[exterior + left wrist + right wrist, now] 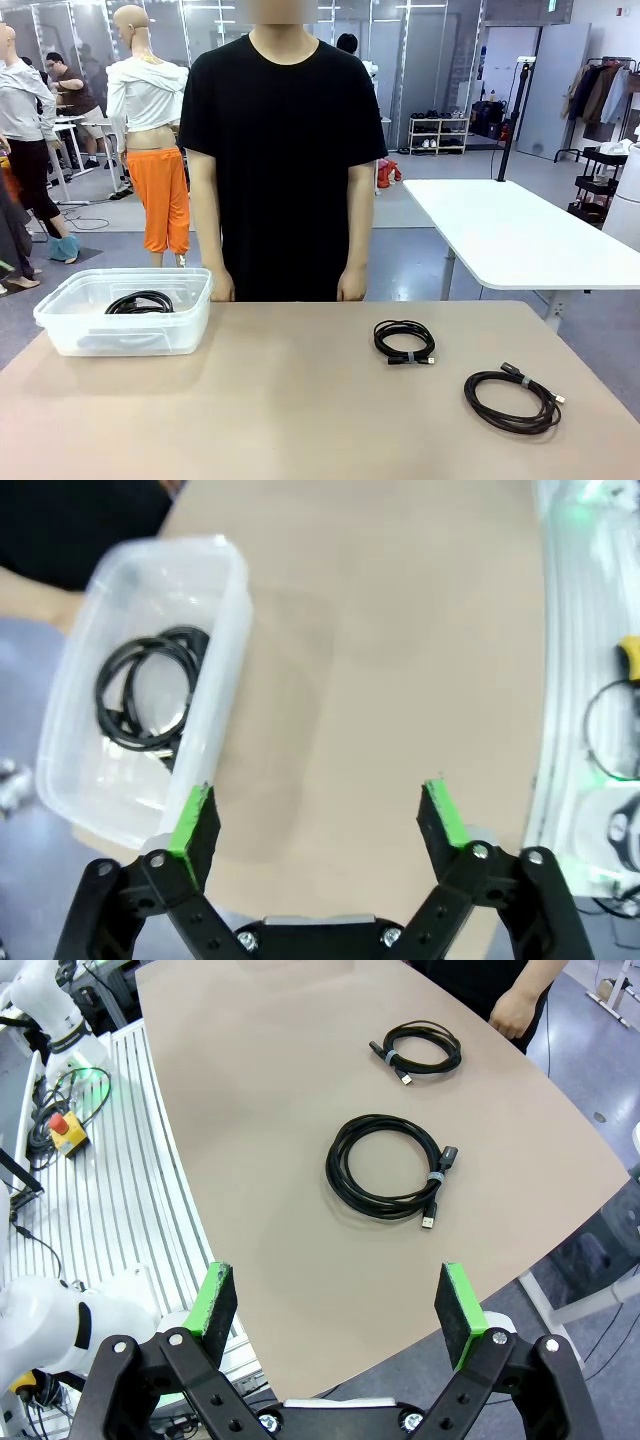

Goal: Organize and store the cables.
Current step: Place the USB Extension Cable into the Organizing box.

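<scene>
In the front view one cable [140, 301] lies coiled in the clear bin [120, 335] at the frame's left. A small coil [404, 341] sits right of centre on the counter [280, 400], and a larger coil [512, 400] lies lower right. The left gripper [318, 805] is released, jaws wide, empty, beside the bin. The right gripper [338, 1285] is likewise released above the counter's edge, holding nothing.

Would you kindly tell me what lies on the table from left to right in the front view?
clear plastic bin holding one coiled cable → smaller coiled cable → larger coiled cable
</scene>
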`<action>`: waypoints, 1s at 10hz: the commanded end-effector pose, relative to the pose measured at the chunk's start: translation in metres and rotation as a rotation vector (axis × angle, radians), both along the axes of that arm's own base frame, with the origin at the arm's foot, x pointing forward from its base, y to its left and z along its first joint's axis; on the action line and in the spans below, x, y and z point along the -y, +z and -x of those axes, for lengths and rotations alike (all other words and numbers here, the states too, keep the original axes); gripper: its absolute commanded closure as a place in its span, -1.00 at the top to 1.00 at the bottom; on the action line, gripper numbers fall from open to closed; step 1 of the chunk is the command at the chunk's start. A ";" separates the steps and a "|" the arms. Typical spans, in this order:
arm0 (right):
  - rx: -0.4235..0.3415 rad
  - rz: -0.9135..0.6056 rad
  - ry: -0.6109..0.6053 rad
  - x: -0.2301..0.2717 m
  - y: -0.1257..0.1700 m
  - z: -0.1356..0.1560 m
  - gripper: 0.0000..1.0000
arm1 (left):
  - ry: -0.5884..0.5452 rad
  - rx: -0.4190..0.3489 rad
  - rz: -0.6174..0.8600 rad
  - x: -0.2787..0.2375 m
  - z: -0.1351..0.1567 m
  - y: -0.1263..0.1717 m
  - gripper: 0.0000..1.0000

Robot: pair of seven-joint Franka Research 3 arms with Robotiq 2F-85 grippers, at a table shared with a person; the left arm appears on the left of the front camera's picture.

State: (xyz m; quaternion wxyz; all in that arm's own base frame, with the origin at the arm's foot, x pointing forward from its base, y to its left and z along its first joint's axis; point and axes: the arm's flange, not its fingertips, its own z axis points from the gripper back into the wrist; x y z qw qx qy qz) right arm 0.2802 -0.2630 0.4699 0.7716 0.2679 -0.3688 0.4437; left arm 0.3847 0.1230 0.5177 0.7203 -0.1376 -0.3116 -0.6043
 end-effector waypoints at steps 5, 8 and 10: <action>0.018 -0.012 0.004 0.000 0.001 0.000 1.00 | -0.113 0.077 0.306 -0.064 0.006 -0.063 1.00; 0.018 -0.012 0.004 0.000 0.001 0.000 1.00 | -0.115 0.097 0.286 -0.063 0.020 -0.068 1.00; 0.018 -0.012 0.004 0.000 0.001 0.000 1.00 | -0.115 0.097 0.286 -0.063 0.020 -0.068 1.00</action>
